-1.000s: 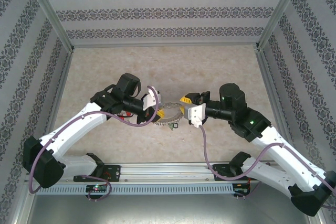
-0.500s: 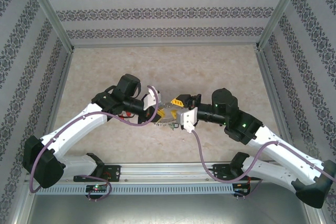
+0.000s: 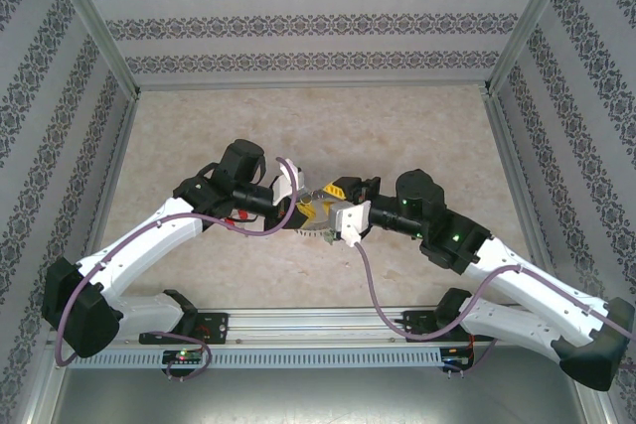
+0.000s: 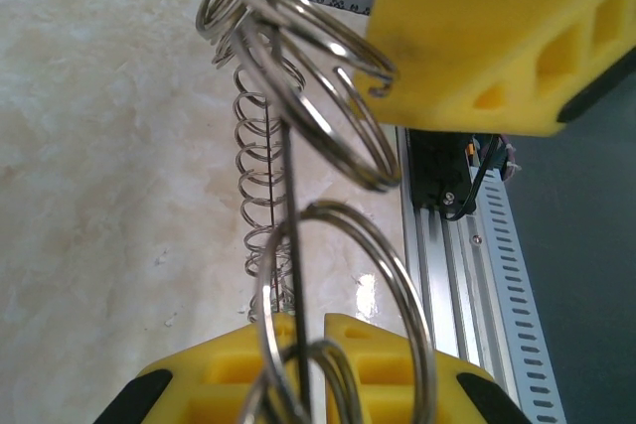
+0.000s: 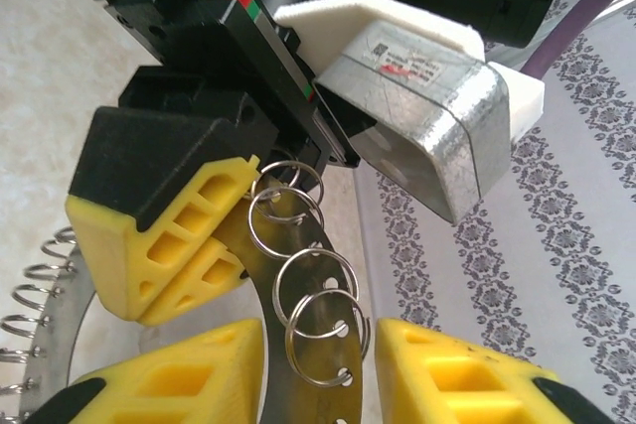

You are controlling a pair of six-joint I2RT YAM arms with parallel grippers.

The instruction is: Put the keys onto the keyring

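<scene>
The left gripper (image 4: pixel 310 354) is closed on the keyring (image 5: pixel 298 245), pinching its flat band so that it stands on edge above the table (image 3: pixel 397 136) with its small wire loops (image 5: pixel 316 290) exposed. On the keyring's opposite side the right gripper (image 5: pixel 318 369) is part-open. Its fingers (image 5: pixel 457 374) straddle band and loops with no visible clamp, probably aligning to steady or spread a loop for threading.

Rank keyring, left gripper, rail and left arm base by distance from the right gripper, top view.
From the right gripper:
1. keyring, at its fingertips
2. left gripper, just left, across the ring
3. rail, at the near edge
4. left arm base, far lower left
</scene>
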